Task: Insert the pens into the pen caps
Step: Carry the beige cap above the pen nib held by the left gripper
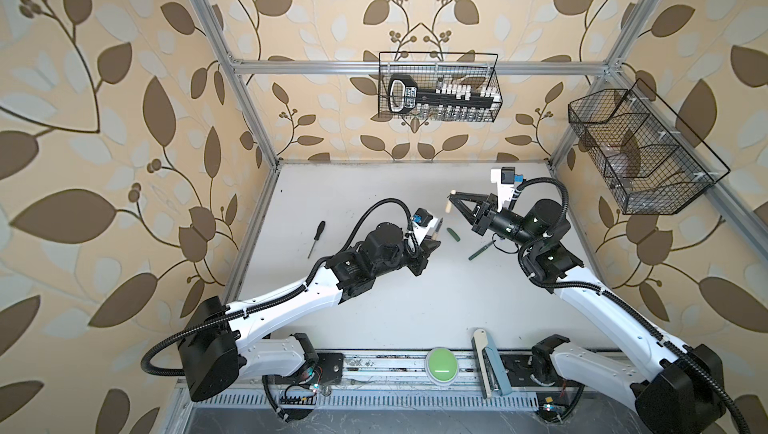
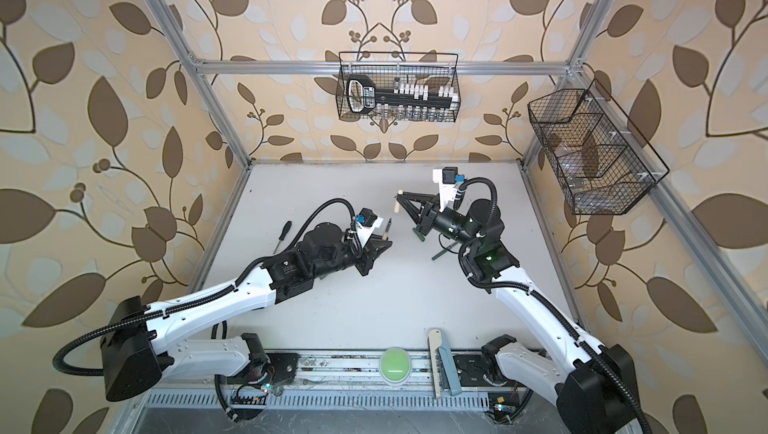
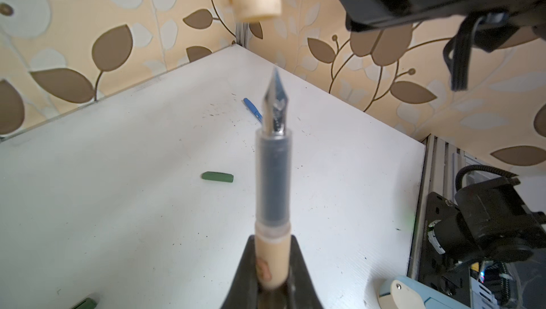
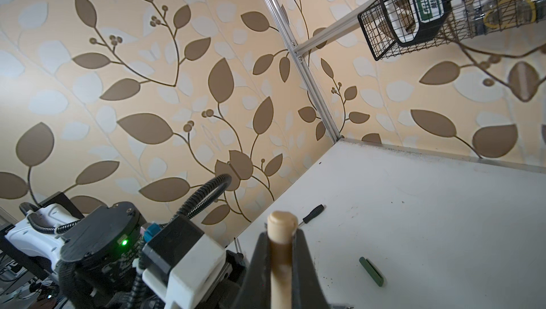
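Your left gripper (image 3: 273,248) pinches the slim beige plastic pen (image 3: 273,180) by its barrel, steel nib (image 3: 275,100) pointing out; your right gripper (image 4: 280,235) clamps the short beige tube cap (image 4: 282,221) beyond it — mouth toward the nib, apart and off the pen's long axis

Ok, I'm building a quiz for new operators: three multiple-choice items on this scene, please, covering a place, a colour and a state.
1. Where does the screwdriver lie? A) on the left side of the table B) on its right side C) off it
2. What colour is the cap in the right hand? A) blue B) beige C) green
3. The pen in the left hand is: A) capped B) uncapped C) lying flat

1 A: it lies there in both top views. 2 B: beige in the right wrist view. 3 B: its nib stands bare.
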Available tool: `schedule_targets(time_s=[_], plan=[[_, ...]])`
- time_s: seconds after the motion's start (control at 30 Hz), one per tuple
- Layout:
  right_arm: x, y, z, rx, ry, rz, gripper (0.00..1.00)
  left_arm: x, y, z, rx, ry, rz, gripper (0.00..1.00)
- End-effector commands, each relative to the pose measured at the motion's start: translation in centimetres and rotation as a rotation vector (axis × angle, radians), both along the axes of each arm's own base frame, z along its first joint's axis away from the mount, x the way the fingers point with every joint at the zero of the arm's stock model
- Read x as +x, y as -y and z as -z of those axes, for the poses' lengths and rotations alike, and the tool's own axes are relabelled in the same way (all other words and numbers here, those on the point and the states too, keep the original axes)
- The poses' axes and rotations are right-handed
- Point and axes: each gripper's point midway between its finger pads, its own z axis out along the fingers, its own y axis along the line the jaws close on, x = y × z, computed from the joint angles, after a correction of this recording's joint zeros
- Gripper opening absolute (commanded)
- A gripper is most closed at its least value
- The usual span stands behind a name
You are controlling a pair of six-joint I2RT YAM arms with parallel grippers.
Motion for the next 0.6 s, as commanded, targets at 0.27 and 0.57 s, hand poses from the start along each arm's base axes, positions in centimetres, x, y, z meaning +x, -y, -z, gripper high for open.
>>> schedule_targets(time_s=[0.27,0.57], plan=[[-2.3,-0.8,-3.4,0.044,0.108,-0.058,0.0,-0.5,-0.3,-3.6,-0.076,0.09,0.009,0.0],[-3.2,-1.6,-4.4,0.036,0.144,-0.094,0.0,-0.8,-0.4,-3.9,-0.081,0.093,0.013,0.0]])
